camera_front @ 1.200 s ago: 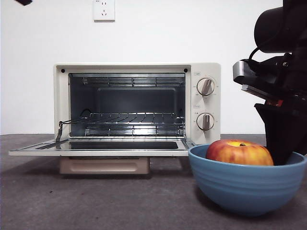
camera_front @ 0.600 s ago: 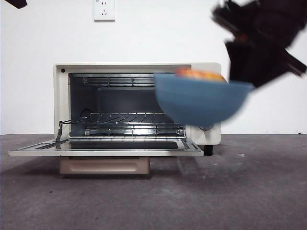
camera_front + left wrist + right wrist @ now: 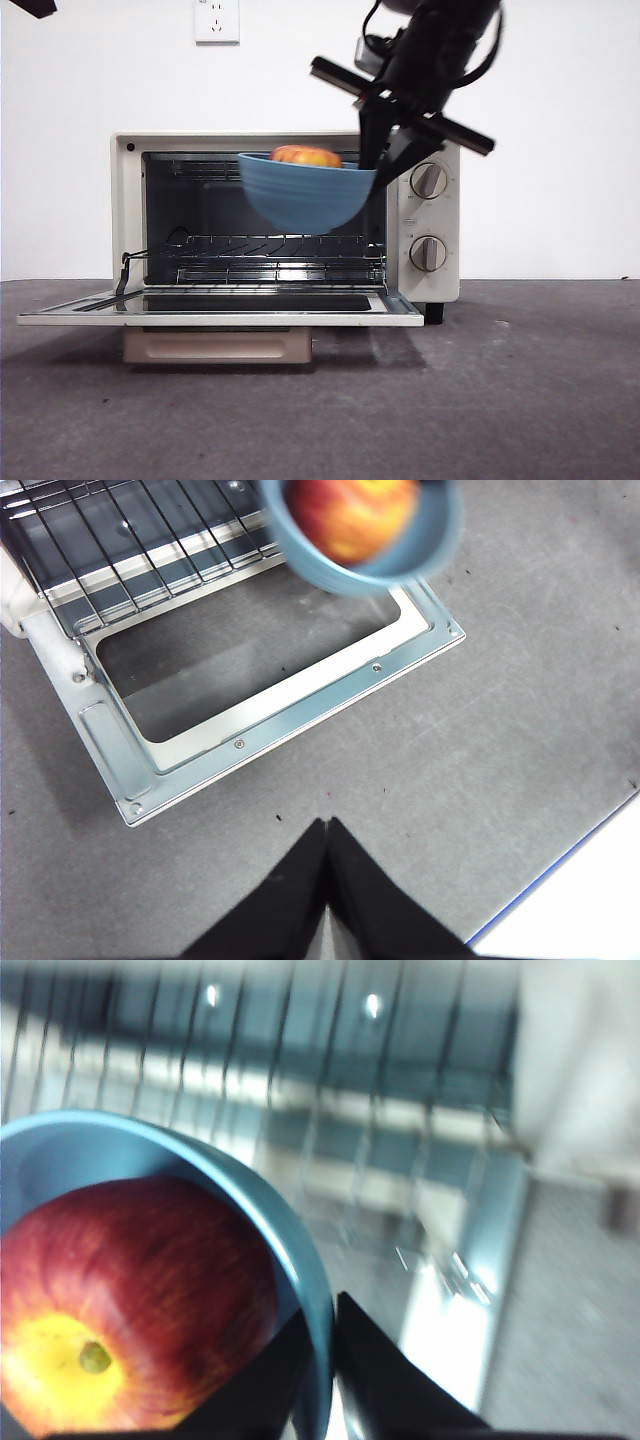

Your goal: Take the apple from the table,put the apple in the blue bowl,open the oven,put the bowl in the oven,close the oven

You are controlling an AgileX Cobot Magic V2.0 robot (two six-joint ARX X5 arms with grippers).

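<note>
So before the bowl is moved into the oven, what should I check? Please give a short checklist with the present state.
1. Oven door fully open and lying flat: ok.
2. Right claw shut on the blue bowl rim, one jaw inside and one outside: ok.
3. Apple seated inside the bowl: ok.
4. Bowl level: not ok, it looks slightly tilted in the front view.
5. Wire rack free to receive the bowl: ok, nothing seen on it.
6. Left claw out of the path, over the table in front of the door: ok.
</note>
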